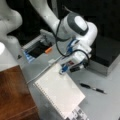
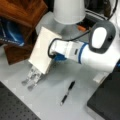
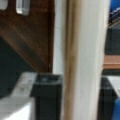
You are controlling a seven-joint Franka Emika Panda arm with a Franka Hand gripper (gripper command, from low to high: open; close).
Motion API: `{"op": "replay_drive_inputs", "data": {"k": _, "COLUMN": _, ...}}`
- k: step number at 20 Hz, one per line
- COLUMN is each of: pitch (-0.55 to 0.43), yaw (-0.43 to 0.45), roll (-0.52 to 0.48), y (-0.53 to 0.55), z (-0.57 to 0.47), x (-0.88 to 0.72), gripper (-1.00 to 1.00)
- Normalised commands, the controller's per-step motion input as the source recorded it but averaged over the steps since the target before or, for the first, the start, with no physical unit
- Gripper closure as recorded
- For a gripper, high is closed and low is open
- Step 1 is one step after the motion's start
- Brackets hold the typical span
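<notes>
Gripper (image 1: 64, 70) clamped on the upper edge of the white notebook (image 1: 60, 93), the page edge (image 3: 82, 60) standing between the black fingers (image 3: 46, 97). At 4 o'clock of notebook, black pen (image 1: 93, 88) on grey table (image 1: 105, 102). At 11 o'clock, further, orange marker (image 1: 48, 50).

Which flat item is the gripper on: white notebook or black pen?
The white spiral notebook. The gripper sits at its edge in both front views, while the black pen lies apart on the grey table, untouched.
</notes>
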Motion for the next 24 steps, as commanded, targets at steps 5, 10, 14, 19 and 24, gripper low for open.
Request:
{"op": "replay_drive_inputs", "data": {"k": 5, "pitch": -0.082, "yaw": -0.124, "roll": -0.126, "y": 0.07, "z": -0.21, "x": 0.32, "gripper": 1.00}}
{"op": "replay_drive_inputs", "data": {"k": 10, "pitch": -0.116, "yaw": -0.136, "roll": -0.152, "y": 0.10, "z": -0.16, "x": 0.29, "gripper": -1.00}}
{"op": "replay_drive_inputs", "data": {"k": 14, "pitch": -0.137, "yaw": -0.137, "roll": -0.113, "y": 0.07, "z": -0.11, "x": 0.25, "gripper": -1.00}}
{"op": "replay_drive_inputs", "data": {"k": 19, "pitch": -0.155, "yaw": -0.140, "roll": -0.105, "y": 0.07, "z": -0.11, "x": 0.22, "gripper": -1.00}}
{"op": "replay_drive_inputs", "data": {"k": 24, "pitch": -0.152, "yaw": -0.142, "roll": -0.087, "y": 0.07, "z": -0.10, "x": 0.18, "gripper": -1.00}}
